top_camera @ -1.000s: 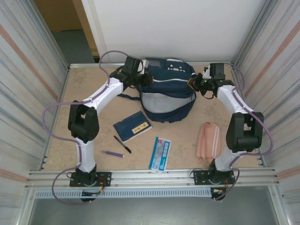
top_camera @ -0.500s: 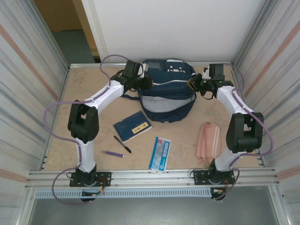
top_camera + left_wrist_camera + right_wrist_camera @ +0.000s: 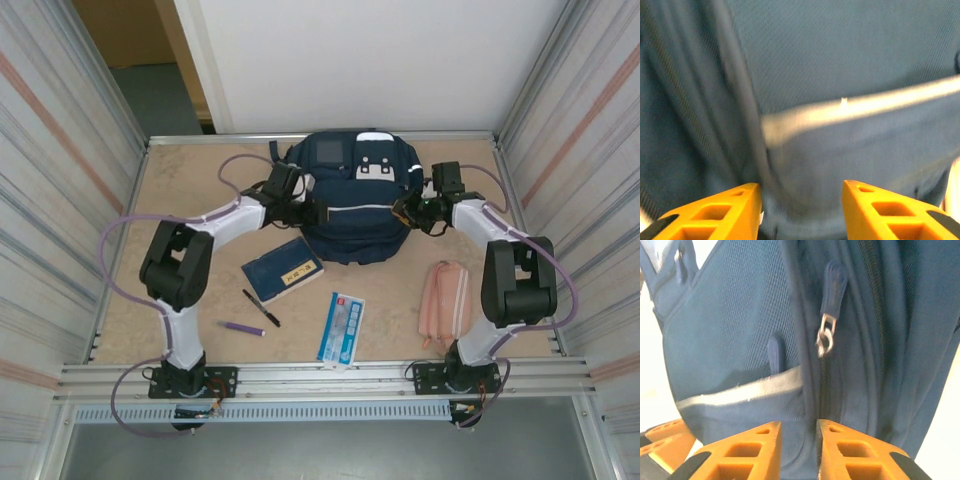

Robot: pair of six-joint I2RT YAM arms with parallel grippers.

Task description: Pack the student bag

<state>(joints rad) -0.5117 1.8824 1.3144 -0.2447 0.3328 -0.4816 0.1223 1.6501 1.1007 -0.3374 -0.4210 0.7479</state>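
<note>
student bag (image 3: 355,205) between both | left claw (image 3: 801,210) released | right claw (image 3: 798,450) slightly parted

Print on the notebook (image 3: 283,270) and packet (image 3: 341,327) is unreadably small.

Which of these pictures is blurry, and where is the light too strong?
Left wrist view: smeared throughout, the student bag and its pale stripe soft, likely from motion or closeness. Right wrist view: sharper, the zipper pull and mesh readable, but the edges wash out white. Top external view: even light, soft shadows, everything crisp.
</note>
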